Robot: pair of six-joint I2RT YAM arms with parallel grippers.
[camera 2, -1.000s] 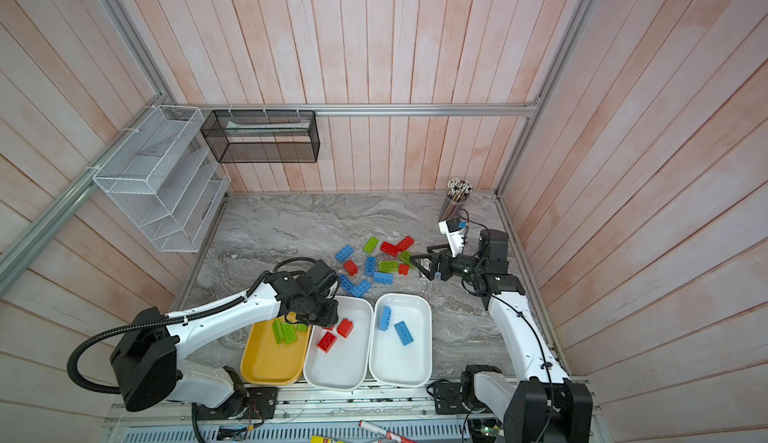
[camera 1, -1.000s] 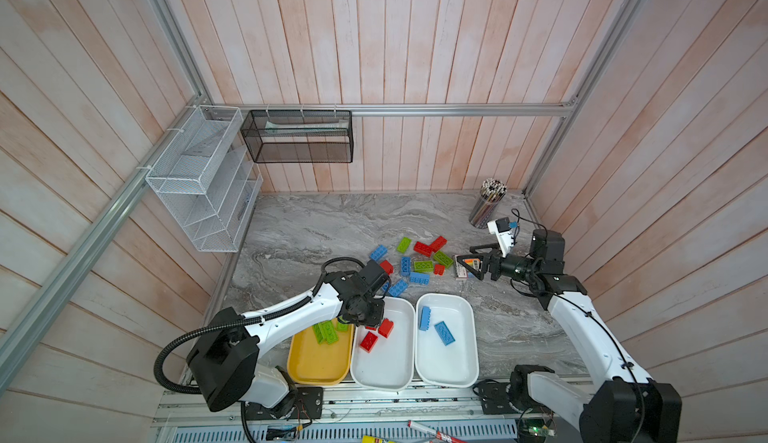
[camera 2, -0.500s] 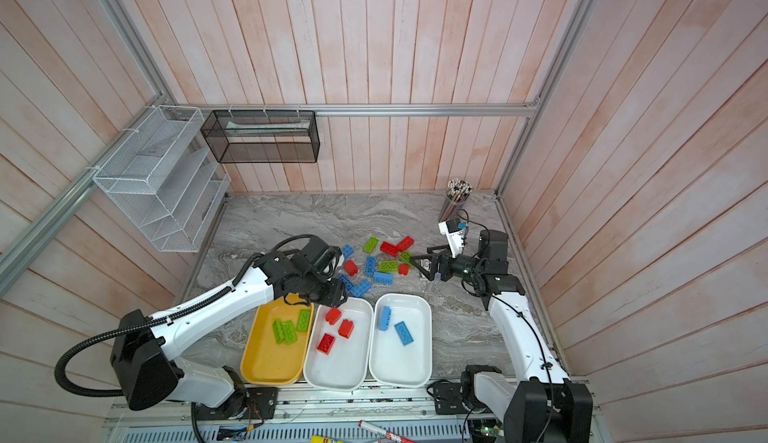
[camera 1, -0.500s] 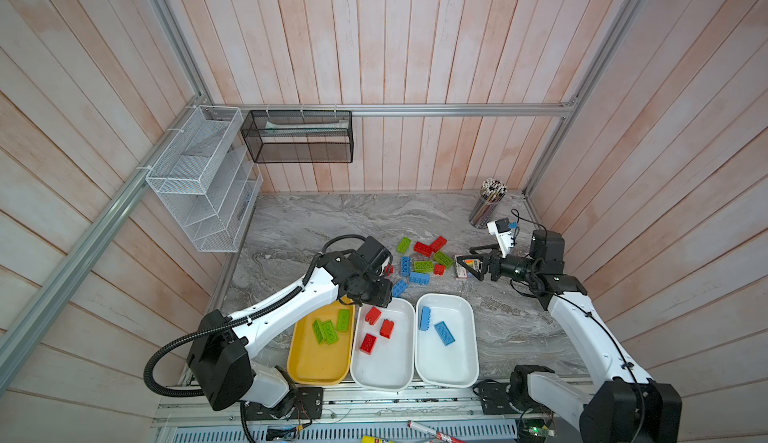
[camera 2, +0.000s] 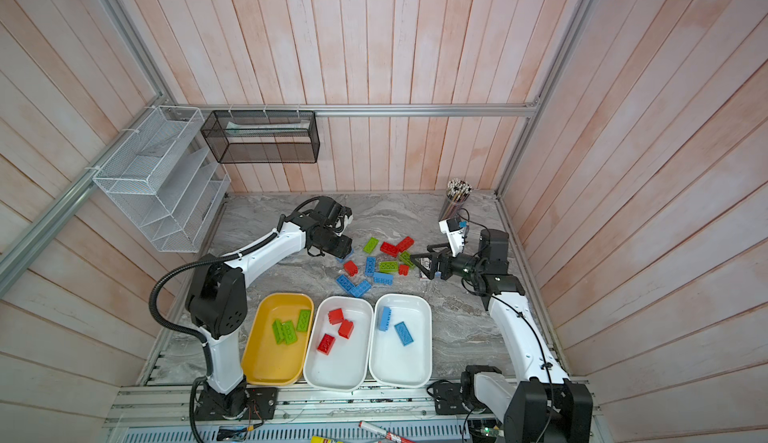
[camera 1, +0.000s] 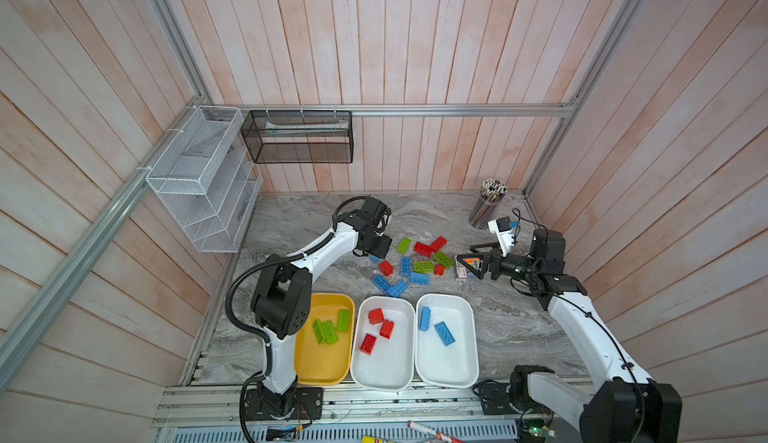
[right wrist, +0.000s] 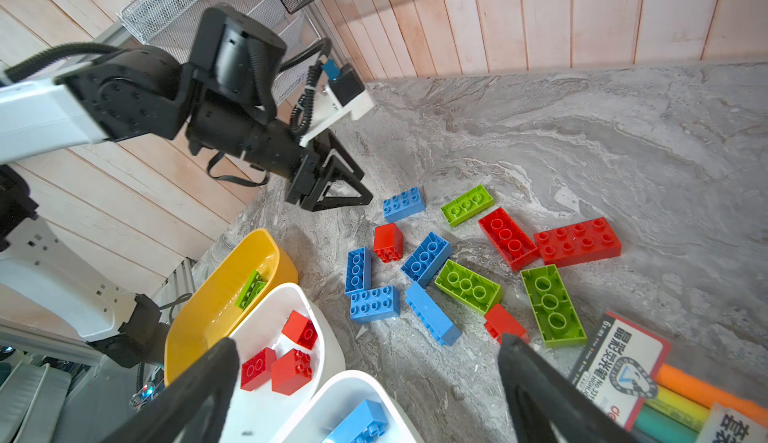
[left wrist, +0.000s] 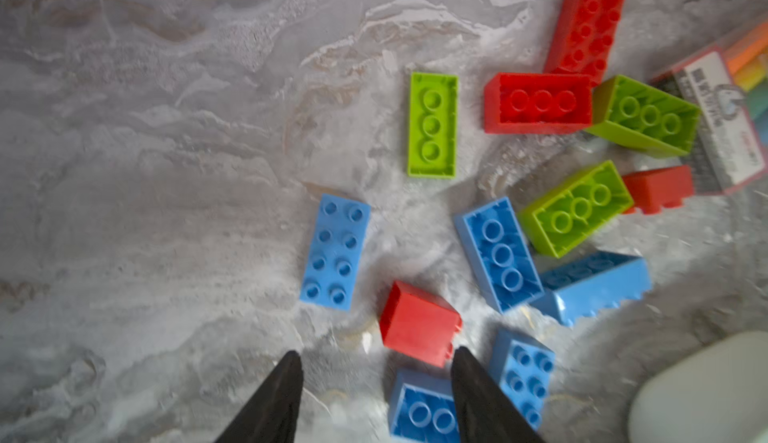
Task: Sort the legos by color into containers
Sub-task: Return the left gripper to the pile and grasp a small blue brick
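Sorting stage: a fresh pick was judged to be in hand; eight legos (camera 1: 423, 266) were seen binned, twelve were left loose, and none was being carried.
Yellow tray (camera 1: 322, 364): three green bricks were held in it, at the left end of the row along the near table edge.
Left gripper (left wrist: 375, 355): the jaws were seen part-way apart and empty, poised over the left edge of the loose pile. A red brick (left wrist: 419, 322) lay on its side just ahead of the fingertips, and a blue brick (left wrist: 336, 251) lay near it, apart.
Middle white tray (camera 1: 386, 372): three red bricks were kept here.
Loose pile: five blue, four red and three green bricks were bunched on the marble tabletop (camera 1: 415, 212) just behind the trays, several of them touching.
Right white tray (camera 1: 451, 368): two blue bricks were kept here.
Marker pack (right wrist: 619, 362): it was seen just beside the pile's right edge and is no part of the sort.
Right gripper (right wrist: 368, 345): the jaws were spread wide with nothing between them, above the pack.
Next move: one brick would need to be straddled across its short sides and clamped without its neighbours being nudged. The red one, hemmed by two blue, was judged the tighter pick.
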